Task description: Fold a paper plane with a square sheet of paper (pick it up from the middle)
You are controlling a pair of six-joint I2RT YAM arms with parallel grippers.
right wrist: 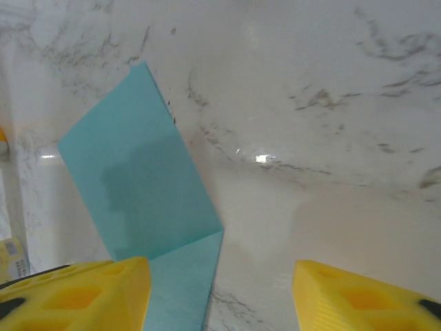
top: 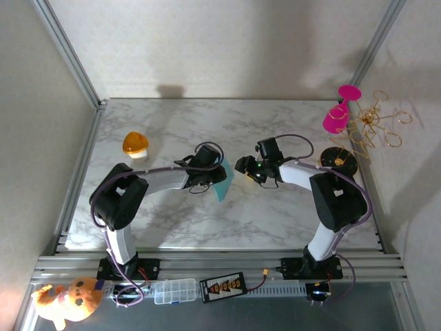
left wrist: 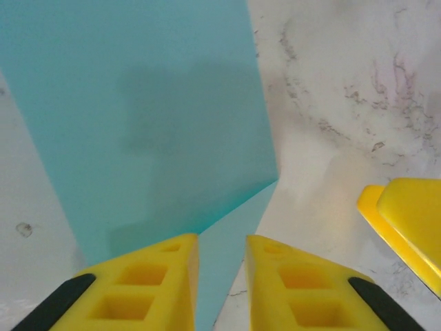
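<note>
Seen from above, a white marble worktop (top: 275, 221) carries an orange dome (top: 136, 144) at far left. Below it, on the metal ledge, a clear compartment box (top: 174, 291) lies flat, its contents too small to make out. At centre, the square sheet of paper (top: 224, 181), teal and creased once, sits between the two arms. The left hand (left wrist: 222, 241) has its yellow fingers drawn close, with a flap of the paper in the narrow gap. Whether they press it cannot be told, and the paper's top runs out of that wrist view. The right hand (right wrist: 220, 269) is spread wide, with the paper's lower corner just inside its left finger. At far right, a pink cup-like object (top: 335, 118) stands tipped, its inside hidden.
</note>
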